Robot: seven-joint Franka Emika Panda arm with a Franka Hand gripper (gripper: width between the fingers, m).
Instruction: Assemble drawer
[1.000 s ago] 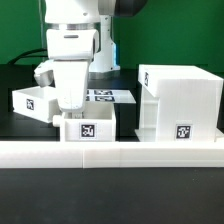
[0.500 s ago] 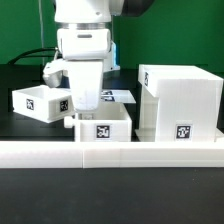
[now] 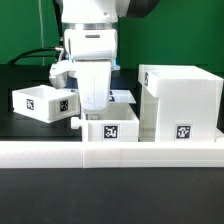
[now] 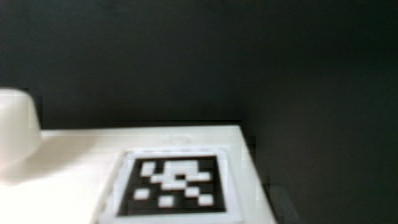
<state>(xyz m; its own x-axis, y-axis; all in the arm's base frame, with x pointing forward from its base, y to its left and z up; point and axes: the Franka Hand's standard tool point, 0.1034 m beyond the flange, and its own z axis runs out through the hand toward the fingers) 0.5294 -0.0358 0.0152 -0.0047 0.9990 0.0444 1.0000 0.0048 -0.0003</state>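
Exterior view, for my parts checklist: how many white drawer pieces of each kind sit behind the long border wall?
Open-topped boxes: 2
Cube-shaped casing: 1
Total: 3

The casing [image 3: 178,95] and the small box [image 3: 100,130] looked like white plastic, smooth and mostly matt, with a faint sheen along their top edges. A second open box [image 3: 30,103], farther in from the walled tabletop edge, had the same finish. The square markers [image 3: 183,130] on them were flat black-and-white prints, matt like paper. The border wall [image 3: 60,153] along one tabletop edge was smooth, dull white. The tabletop [image 3: 22,128] was black and matt, without glare; the blurred wrist view showed it equally even and dark. The tool [image 3: 93,108] had a white shell like smooth, lightly glossy plastic.
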